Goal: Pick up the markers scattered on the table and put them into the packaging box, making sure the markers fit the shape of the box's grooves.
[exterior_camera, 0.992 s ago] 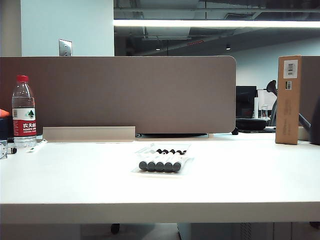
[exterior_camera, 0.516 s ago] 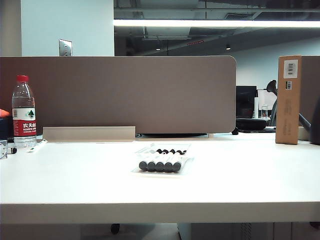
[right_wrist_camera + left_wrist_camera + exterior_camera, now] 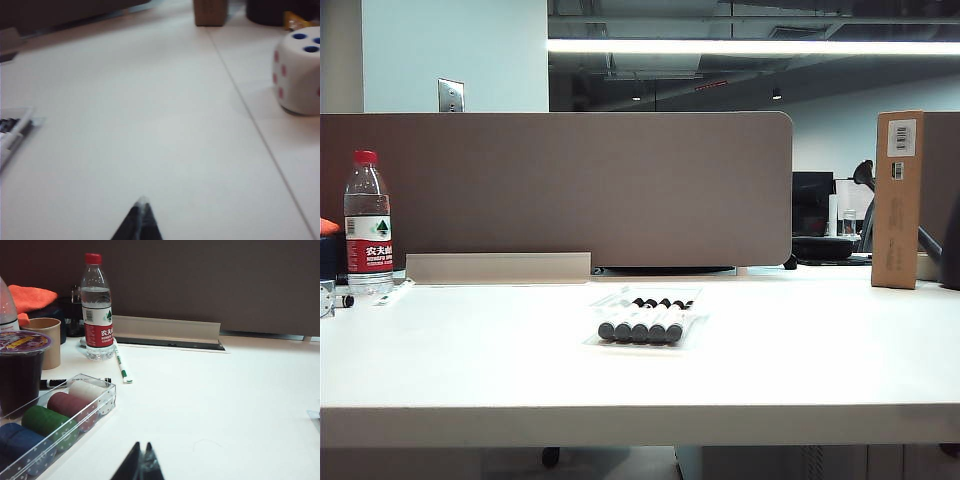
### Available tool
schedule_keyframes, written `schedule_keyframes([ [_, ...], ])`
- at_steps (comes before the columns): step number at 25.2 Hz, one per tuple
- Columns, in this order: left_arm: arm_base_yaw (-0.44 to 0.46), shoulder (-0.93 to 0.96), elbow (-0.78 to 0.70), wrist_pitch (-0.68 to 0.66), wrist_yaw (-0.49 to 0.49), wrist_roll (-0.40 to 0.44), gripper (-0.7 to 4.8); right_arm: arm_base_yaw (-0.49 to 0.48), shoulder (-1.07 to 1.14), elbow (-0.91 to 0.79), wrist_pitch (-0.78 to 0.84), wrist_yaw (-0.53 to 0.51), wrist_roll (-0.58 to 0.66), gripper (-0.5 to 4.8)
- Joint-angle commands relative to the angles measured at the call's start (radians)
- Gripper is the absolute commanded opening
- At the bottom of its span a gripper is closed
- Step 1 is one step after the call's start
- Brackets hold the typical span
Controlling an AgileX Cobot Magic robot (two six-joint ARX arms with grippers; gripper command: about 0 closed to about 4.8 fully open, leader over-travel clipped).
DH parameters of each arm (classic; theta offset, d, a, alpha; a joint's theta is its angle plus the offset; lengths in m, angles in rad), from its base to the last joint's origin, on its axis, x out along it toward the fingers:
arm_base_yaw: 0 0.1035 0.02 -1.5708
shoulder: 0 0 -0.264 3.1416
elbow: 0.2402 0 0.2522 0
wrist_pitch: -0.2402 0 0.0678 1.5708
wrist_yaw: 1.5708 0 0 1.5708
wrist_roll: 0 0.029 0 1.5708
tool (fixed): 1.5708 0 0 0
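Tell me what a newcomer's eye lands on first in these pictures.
Five markers lie side by side in the clear packaging box at the middle of the white table. A red-capped water bottle stands far left, a brown carton far right. Both the left tool and right tool are shut, low over bare table.

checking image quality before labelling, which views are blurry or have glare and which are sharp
Exterior view: sharp, but the ceiling light strip blows out and the wide white table top is washed bright, so the clear plastic packaging box barely shows. Left wrist view: crisp on the red-capped water bottle; the shut left gripper is dark. Right wrist view: soft throughout, the white dice and shut right gripper fuzzy.
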Motion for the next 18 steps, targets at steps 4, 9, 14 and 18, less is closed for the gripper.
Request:
schedule_keyframes([
  [4, 0.001, 0.0, 0.005, 0.01, 0.003, 0.004, -0.05, 0.001, -0.073, -0.115, 0.219, -0.06, -0.004, -0.05],
  [9, 0.001, 0.0, 0.005, 0.01, 0.004, 0.004, -0.05, 0.001, -0.143, -0.182, 0.261, -0.049, -0.01, -0.05],
  [14, 0.001, 0.0, 0.005, 0.009, 0.003, 0.004, -0.05, 0.0, -0.18, -0.205, 0.253, -0.014, -0.056, -0.04],
  [18, 0.001, 0.0, 0.005, 0.005, 0.003, 0.004, -0.05, 0.002, -0.18, -0.205, 0.253, 0.002, -0.169, -0.04],
])
